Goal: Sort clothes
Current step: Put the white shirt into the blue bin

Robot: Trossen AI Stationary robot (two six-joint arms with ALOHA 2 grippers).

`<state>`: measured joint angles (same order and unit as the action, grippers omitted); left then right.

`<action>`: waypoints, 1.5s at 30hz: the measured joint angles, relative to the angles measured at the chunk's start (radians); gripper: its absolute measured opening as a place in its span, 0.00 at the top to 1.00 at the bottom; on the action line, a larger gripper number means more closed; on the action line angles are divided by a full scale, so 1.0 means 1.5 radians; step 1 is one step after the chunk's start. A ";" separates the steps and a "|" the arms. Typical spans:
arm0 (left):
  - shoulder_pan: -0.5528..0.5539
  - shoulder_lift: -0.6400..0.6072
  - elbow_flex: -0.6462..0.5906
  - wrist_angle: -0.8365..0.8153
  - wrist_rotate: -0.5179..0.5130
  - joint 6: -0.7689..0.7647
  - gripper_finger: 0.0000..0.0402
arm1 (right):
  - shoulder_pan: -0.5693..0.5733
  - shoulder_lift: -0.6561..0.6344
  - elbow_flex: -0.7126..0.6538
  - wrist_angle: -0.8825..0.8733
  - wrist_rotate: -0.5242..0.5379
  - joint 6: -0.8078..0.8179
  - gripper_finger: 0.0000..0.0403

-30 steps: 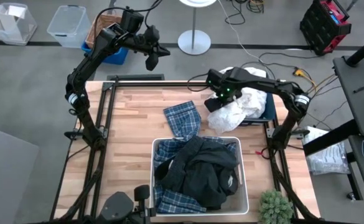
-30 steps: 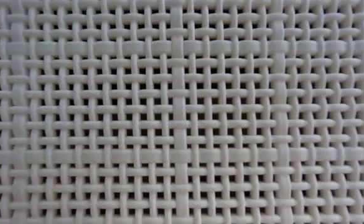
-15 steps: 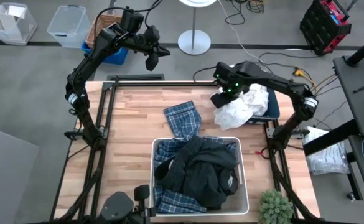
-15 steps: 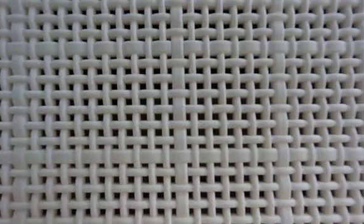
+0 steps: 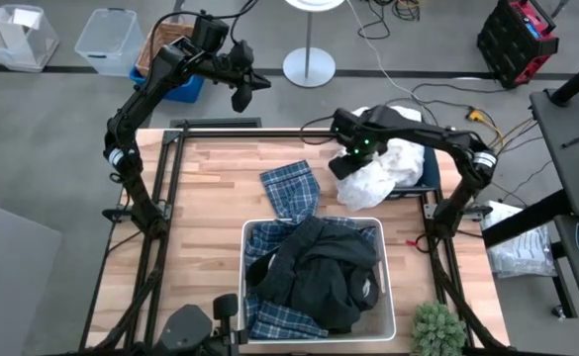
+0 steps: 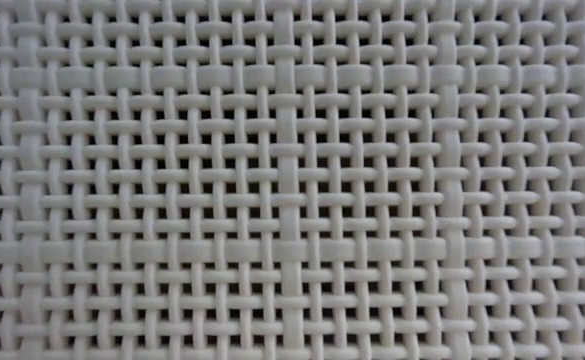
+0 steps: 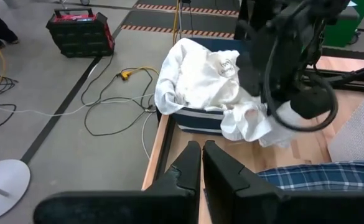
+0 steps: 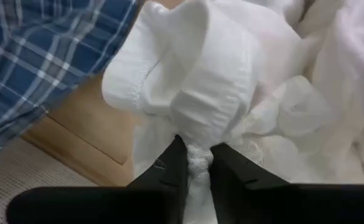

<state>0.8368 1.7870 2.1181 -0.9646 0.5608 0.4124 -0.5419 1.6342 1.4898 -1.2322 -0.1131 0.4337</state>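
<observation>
While the right gripper (image 8: 194, 163) pinches a fold of the white garment (image 5: 368, 181), the cloth hangs at the table's (image 5: 210, 198) far right edge, against the navy bin (image 5: 430, 170) already holding white fabric. Step in hand, likely: carrying whites to that bin. Next call: lift clear of the rim, then release. Plaid piece (image 5: 291, 190) lies on the wood; dark clothes (image 5: 319, 272) fill the white bin (image 5: 386, 297). Left gripper (image 7: 201, 163), fingers near-closed and empty, waits raised beyond the far left corner. Low view blocked by basket weave (image 6: 292, 180).
</observation>
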 joint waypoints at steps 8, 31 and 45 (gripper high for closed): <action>0.000 0.000 0.000 0.000 0.000 -0.004 1.00 | -0.001 0.027 -0.009 0.002 -0.009 -0.027 0.72; 0.000 0.000 0.000 -0.001 0.000 -0.004 1.00 | -0.001 0.012 0.038 -0.078 -0.017 -0.035 0.95; 0.000 0.000 0.000 0.000 -0.001 -0.004 1.00 | -0.038 -0.045 0.227 -0.228 0.158 -0.027 0.98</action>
<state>0.8369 1.7870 2.1181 -0.9653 0.5598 0.4061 -0.5994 1.5673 1.8302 -1.5743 0.1236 0.3926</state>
